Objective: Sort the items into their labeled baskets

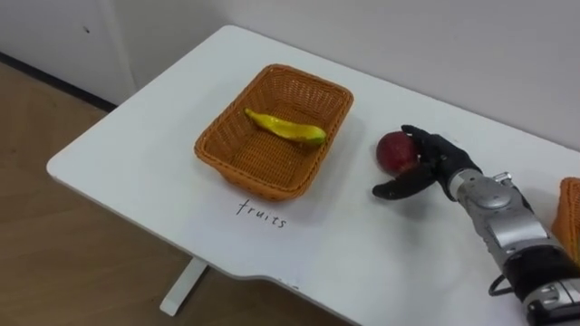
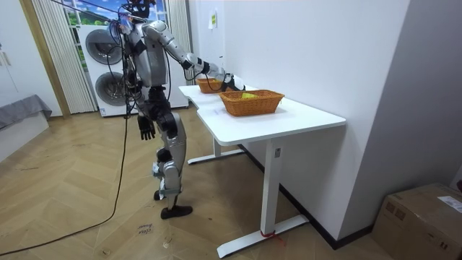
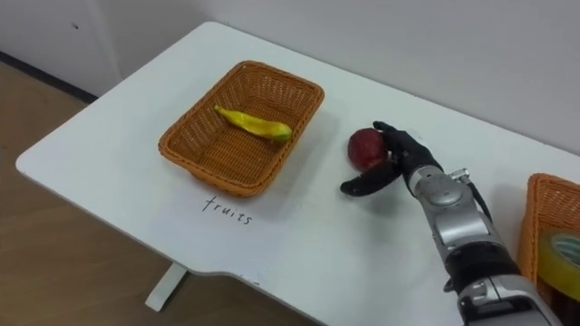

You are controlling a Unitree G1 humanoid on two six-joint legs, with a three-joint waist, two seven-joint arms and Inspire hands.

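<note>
The right robot hand (image 1: 435, 161) reaches in from the lower right of the frame and lies at the right of centre on the white table (image 1: 136, 154). Its fingers curl over the top and far side of a red apple (image 1: 394, 149), while the thumb stretches out low and to the left, just under the fruit. The apple sits on the table, just right of an orange wicker basket (image 1: 234, 107) that fills the upper middle of the frame. A yellow banana (image 1: 285, 129) lies slantwise inside that basket, towards its far end. A handwritten label (image 1: 261, 214) is on the table below the basket's near rim. At the right edge of the frame a second wicker basket (image 3: 542, 195) shows in part, with a pale yellowish roll (image 3: 564, 255) in it. In the room view the robot stands at the table's long side, and the left robot hand (image 2: 146, 130) hangs beside its hip, too small there to tell its state
</note>
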